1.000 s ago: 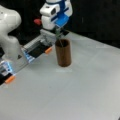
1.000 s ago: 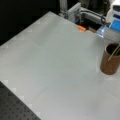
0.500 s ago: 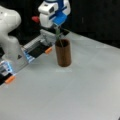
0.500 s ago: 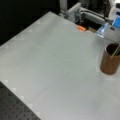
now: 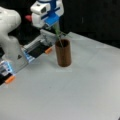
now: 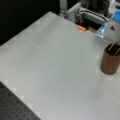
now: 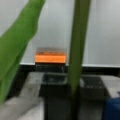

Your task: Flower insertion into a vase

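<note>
Tool: the tool (image 5: pixel 57 25) is seen in a front view above and just behind the vase, under the white and blue wrist housing; only parts of it show at the bottom edge of the wrist view. The jaws are closed on the flower stem (image 5: pixel 58 35), which is held at its upper part.
Flower: a green stem and a leaf (image 7: pixel 20 42) are shown; a red bloom is visible beside the gripper. In the wrist view the stem (image 7: pixel 78 45) runs nearly upright down the frame.
Vase: the vase (image 5: pixel 63 53) stands upright on the worktop (image 5: pixel 82 92), near the worktop's far edge, close to the grey rail with orange tabs (image 5: pixel 48 50). In a front view it sits at the right edge of the frame, vase (image 6: pixel 110 61).
Stem vs mouth: the lower end of the stem is seen passing over the rim into the vase mouth; thin green lines are also seen inside the mouth (image 6: pixel 114 48). How deep it reaches cannot be told.
Step in hand: judged as insertion under way, stem partly in, not yet let go.
Next move calls for: a straight lowering kept centred in the mouth, so the rim is not struck and the vase not tipped; the stem is taller than the vase, so it is likely to lean on the rim.
Arm base: the white body (image 5: pixel 10 37) is seen at the worktop's left edge.
</note>
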